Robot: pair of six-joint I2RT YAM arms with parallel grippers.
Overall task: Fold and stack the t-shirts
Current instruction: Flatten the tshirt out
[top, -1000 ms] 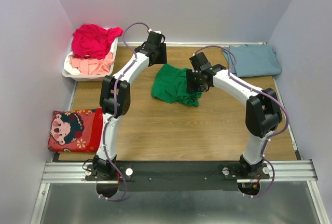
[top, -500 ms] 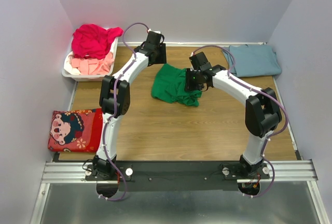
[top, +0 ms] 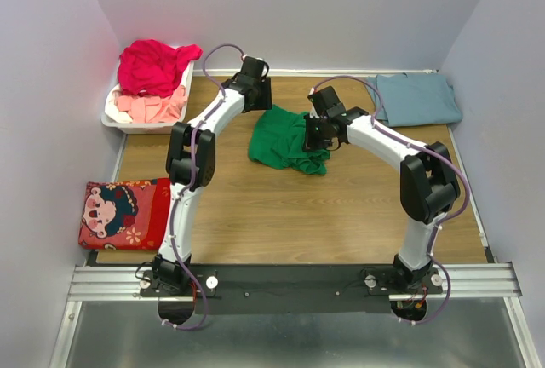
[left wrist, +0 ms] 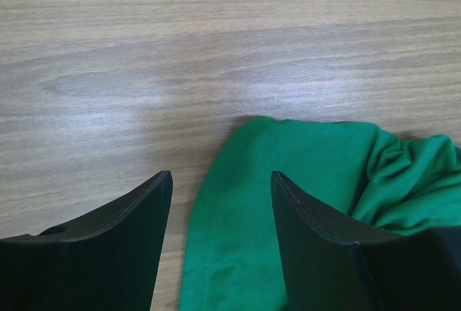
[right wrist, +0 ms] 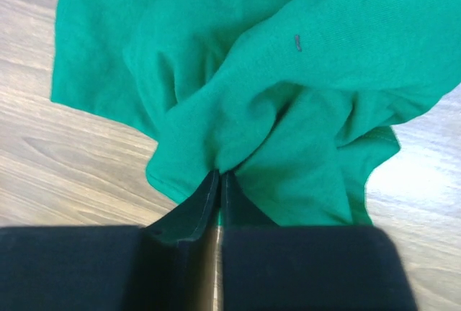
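Top external view: I look down on a wooden counter [top: 255,215] walled on three sides, with my two arms reaching in from the near edge.
Far left corner: a white basket [top: 115,119] sits here, holding a magenta-red t-shirt [top: 153,66] heaped on top of a pale pink t-shirt [top: 149,108].
Far right corner: the blue-grey t-shirt [top: 417,100] lies folded flat, well apart from the other shirts.
Centre, towards the far side: the green t-shirt [top: 285,140] lies crumpled on the bare wood, between my two arms.
Near left edge: a folded red cloth [top: 123,213] printed with a cartoon face lies well apart from the shirts.
Left wrist view: my left hand [left wrist: 221,178] is open, fingers spread wide over one edge of the green t-shirt, with bare wood beyond. I cannot tell whether it touches the cloth.
Right wrist view: my right hand [right wrist: 218,180] is closed on a bunched fold of the green t-shirt, the cloth pinched between fingers that almost meet.
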